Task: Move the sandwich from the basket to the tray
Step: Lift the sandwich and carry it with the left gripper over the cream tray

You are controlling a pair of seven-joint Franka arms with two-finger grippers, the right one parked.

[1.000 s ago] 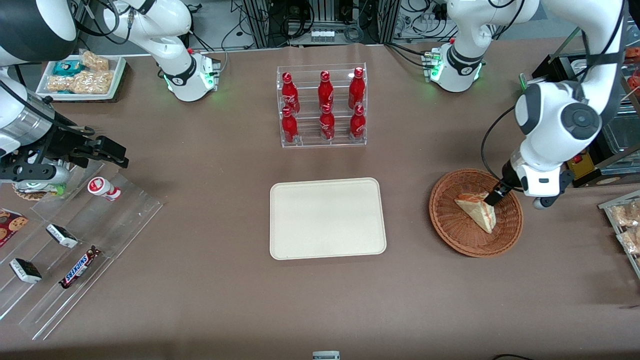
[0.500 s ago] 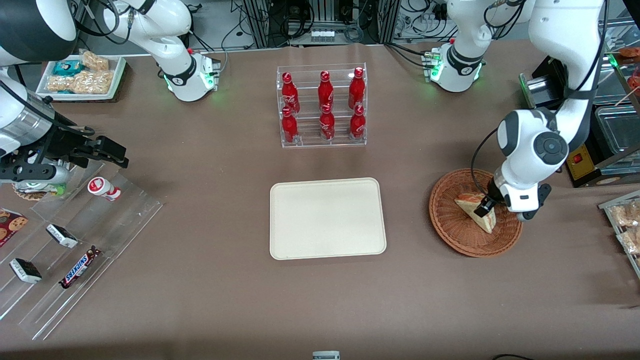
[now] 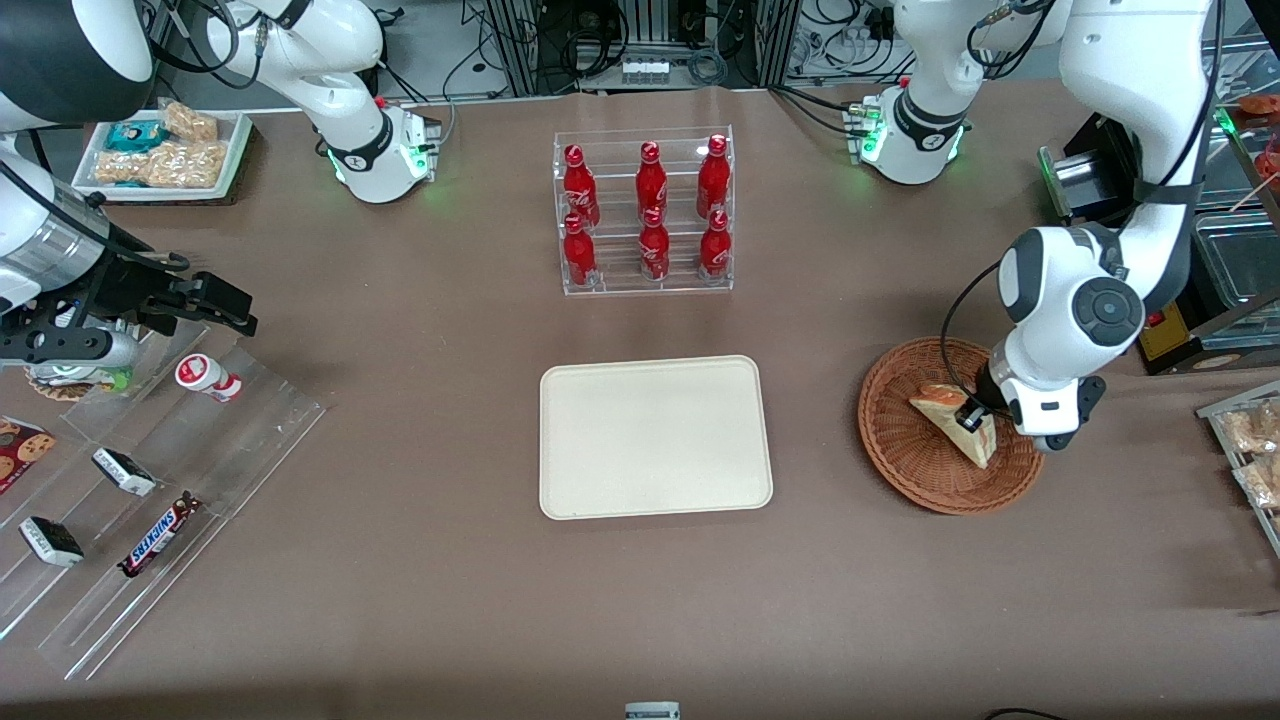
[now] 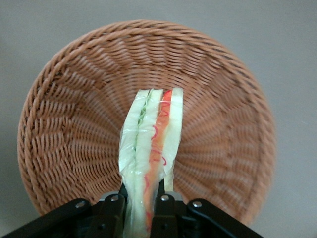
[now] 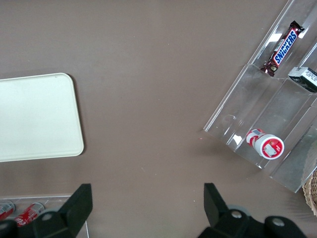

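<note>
Sandwich (image 3: 962, 432) sits inside the round wicker basket (image 3: 905, 455), which rests on the brown table (image 3: 450, 600) toward the working arm's end. It stands on its edge, so its white bread and its red and green filling show in the left wrist view (image 4: 151, 148). Clear wrap covers it.

The gripper (image 3: 968, 414) is down in the basket (image 4: 64, 114) and is clamped on the sandwich. One black finger (image 4: 115, 208) presses each side of the bread at the end closest to the wrist camera. The pointed end of the sandwich lies nearer the front camera than the gripper.

Beside the basket, in the middle of the table, lies the cream tray (image 3: 655, 436). The tray (image 5: 34, 119) has nothing on it, and it is well apart from the basket.

Farther from the front camera than the tray stands a clear rack (image 3: 645, 210) holding six red bottles (image 3: 652, 180). Toward the parked arm's end of the table, a clear stepped rack (image 3: 150, 500) holds a few small snacks.
</note>
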